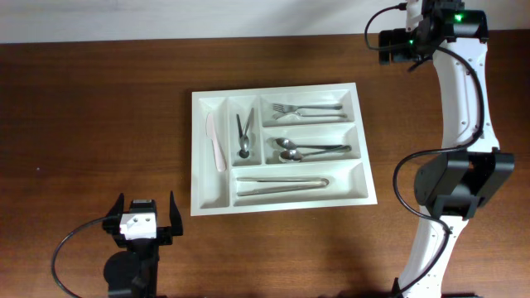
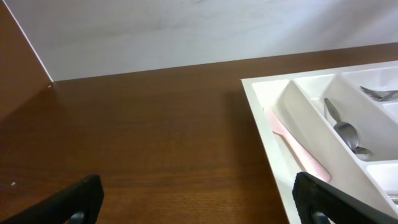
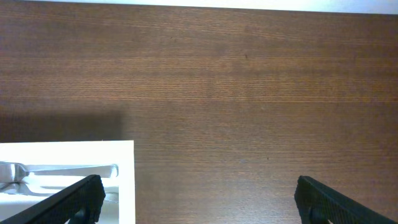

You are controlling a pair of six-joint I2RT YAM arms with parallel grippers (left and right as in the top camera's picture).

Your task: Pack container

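Note:
The container (image 1: 201, 149), a large white cutlery tray, lies mid-table. It holds a pink utensil (image 1: 216, 142), two small spoons, forks (image 1: 305, 109), spoons (image 1: 308, 150) and long tongs (image 1: 281, 184). My left gripper (image 1: 145, 205) is open and empty at the front left, short of the tray's front left corner. In the left wrist view it (image 2: 199, 202) faces bare wood, with the tray (image 2: 264, 118) and the pink utensil (image 2: 298, 149) to its right. My right gripper (image 1: 389, 47) is open and empty, high at the far right. In the right wrist view it (image 3: 199, 199) sits over wood beside the tray's edge (image 3: 126, 180).
The brown wooden table (image 1: 99, 116) runs back to a white wall (image 2: 186, 31). The right arm (image 1: 460, 165) rises along the right side of the table, and the left arm's base (image 1: 131, 269) is at the front edge.

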